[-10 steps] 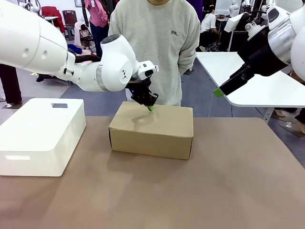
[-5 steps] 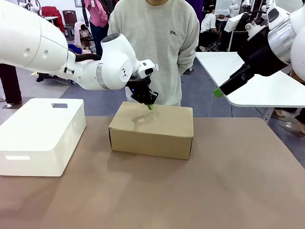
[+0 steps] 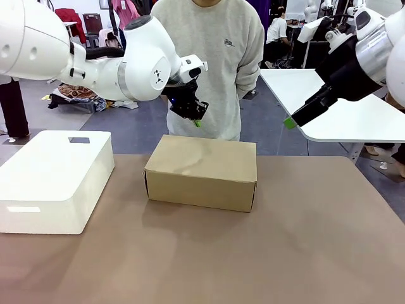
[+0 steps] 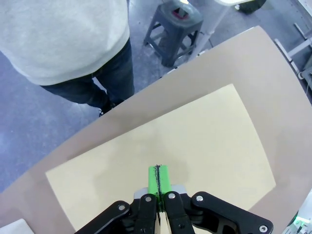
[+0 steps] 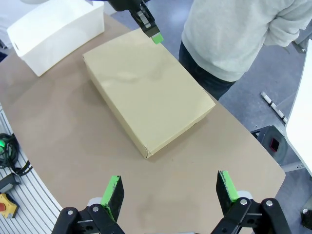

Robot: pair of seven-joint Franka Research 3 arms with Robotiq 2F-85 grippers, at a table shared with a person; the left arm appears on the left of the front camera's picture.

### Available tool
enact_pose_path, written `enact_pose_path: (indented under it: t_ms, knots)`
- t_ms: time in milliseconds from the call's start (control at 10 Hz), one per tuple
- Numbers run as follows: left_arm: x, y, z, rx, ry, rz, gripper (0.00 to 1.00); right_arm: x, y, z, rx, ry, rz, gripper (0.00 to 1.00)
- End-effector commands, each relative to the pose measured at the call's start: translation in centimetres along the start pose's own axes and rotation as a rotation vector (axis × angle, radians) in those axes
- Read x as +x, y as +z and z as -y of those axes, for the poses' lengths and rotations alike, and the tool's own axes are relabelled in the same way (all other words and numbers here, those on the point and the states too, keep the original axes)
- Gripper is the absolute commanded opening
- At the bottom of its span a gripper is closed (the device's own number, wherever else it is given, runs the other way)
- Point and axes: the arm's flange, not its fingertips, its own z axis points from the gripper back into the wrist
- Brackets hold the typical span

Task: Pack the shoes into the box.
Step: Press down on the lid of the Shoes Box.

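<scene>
The brown cardboard box [image 3: 202,171] lies shut on the table's middle, lid flat; it also shows as the box [image 4: 165,161] and the box [image 5: 146,95]. The shoes are hidden. My left gripper [image 3: 199,122] hangs above the box's far edge, shut with its green pads pressed together and nothing between them; it also appears as the left gripper [image 4: 158,179] and the left gripper [image 5: 155,37]. High at the right, away from the box, my right gripper [image 3: 289,122] stands open and empty; in its own view the right gripper [image 5: 170,191] has its fingers wide apart.
A white plastic bin [image 3: 50,177] sits upright at the table's left. A person [image 3: 209,57] in a grey sweatshirt stands behind the box at the far side. A second white table [image 3: 342,107] stands at the right.
My left gripper has lifted off the box lid, going up and slightly back while staying shut. The right arm and the box have not moved.
</scene>
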Motion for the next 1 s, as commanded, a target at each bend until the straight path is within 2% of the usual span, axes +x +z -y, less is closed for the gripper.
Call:
enact_pose_path:
  t_ms: [0,900]
  knots:
    - [0.01,-0.78,-0.12,-0.003,-0.005,-0.003,0.00,0.51,-0.03,-0.01,-0.011,-0.016,0.007,1.00]
    - [-0.10,-0.98,0.08,-0.006,0.001,-0.009,0.00,0.51,-0.03,-0.01,-0.011,-0.016,0.007,1.00]
